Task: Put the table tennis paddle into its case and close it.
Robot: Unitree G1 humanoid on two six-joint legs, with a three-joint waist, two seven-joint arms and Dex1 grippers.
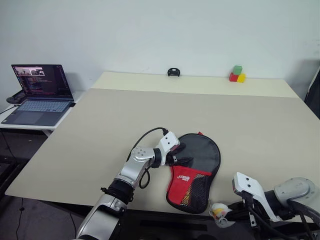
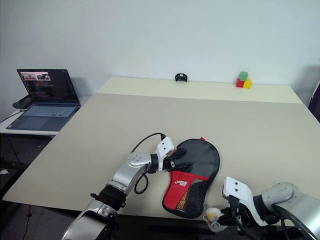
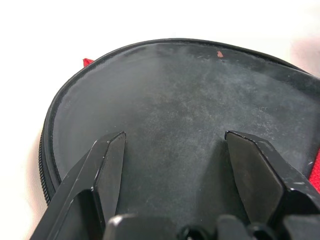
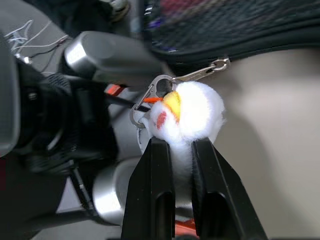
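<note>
My right gripper [image 4: 182, 150] has its fingers pinched onto the little white-yellow charm [image 4: 187, 112], which hangs by a metal clip [image 4: 200, 74] from the zipper edge of the case [image 1: 197, 167]. That all sits right at the near edge of the table [image 1: 150, 107], with the charm past the lip, so there's basically no tabletop left on my side of that hand.

My left gripper [image 3: 175, 142] is spread wide, fingers [image 3: 112, 155] hovering low over the round black end of the case, one on each side. Can't tell if the tips are touching the fabric or just above it.

The case lies flat just beyond and between the two hands, round end pointing away from me, red logo panel [image 1: 182, 181] and mesh pocket [image 1: 200, 190] at the near end by the table edge. A bit of red pokes out at the far rim. The table tennis paddle itself I can't make out, so I can't say whether it's inside.

Loads of bare table beyond and to both sides of the case. Well off at the far edge there's a small black object [image 1: 173, 72] and a stack of green, red and yellow blocks [image 1: 237, 74]. A laptop [image 1: 37, 95] sits on a side desk, far off to the left of my left hand. Nothing's in the way.
</note>
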